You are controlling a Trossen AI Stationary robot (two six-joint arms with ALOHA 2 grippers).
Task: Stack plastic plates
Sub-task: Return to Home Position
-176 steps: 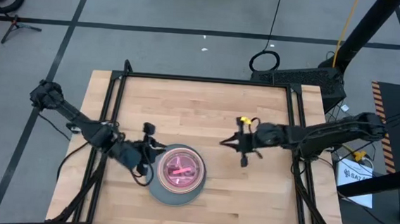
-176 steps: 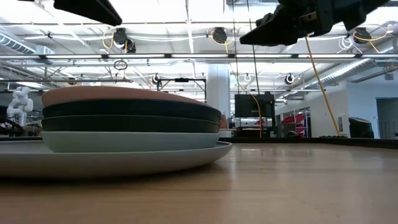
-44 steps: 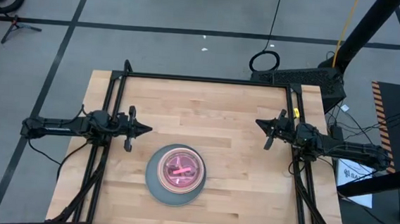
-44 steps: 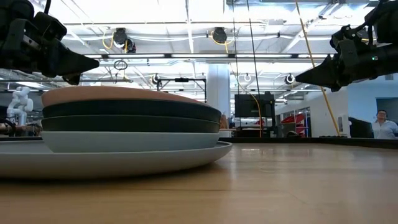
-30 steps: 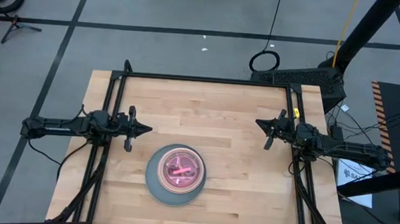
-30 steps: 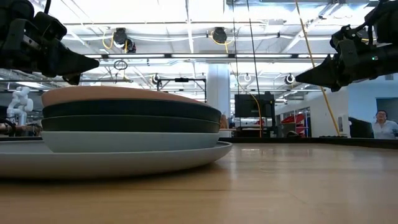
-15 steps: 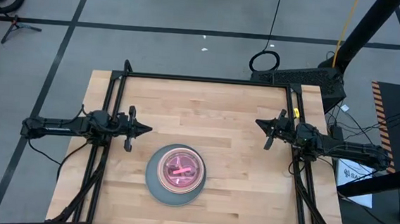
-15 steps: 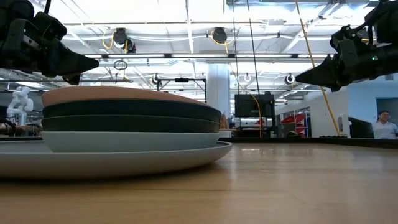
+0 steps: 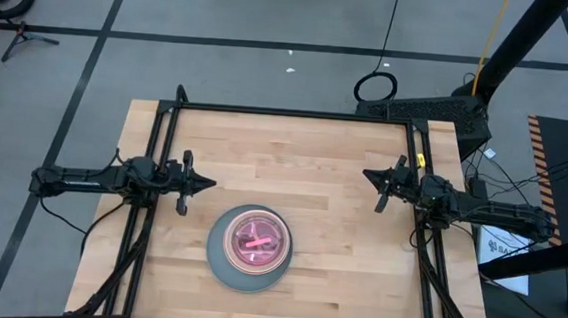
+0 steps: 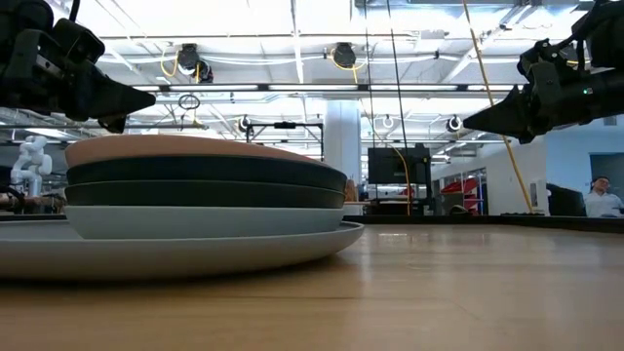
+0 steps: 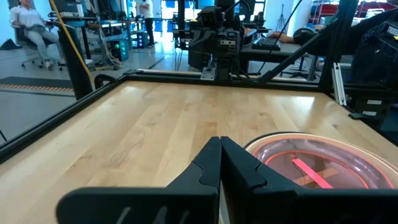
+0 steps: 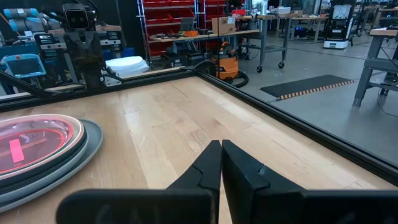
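The plastic plates (image 9: 250, 247) stand in one stack near the table's near edge, middle. The large grey plate (image 10: 175, 255) rests on the wood at the bottom; light blue, black, dark teal and salmon pink rims (image 10: 195, 151) show above it. A pink-red dish (image 9: 254, 241) with a pink strip tops the pile (image 11: 317, 168) (image 12: 37, 146). My left gripper (image 9: 210, 184) hovers shut at the table's left side, apart from the stack. My right gripper (image 9: 367, 175) hovers shut at the right side.
A black metal frame (image 9: 287, 113) runs along the table's far edge and both sides. Bare wood lies between the two grippers and beyond the stack. A person sits in the room beyond the table (image 10: 600, 195).
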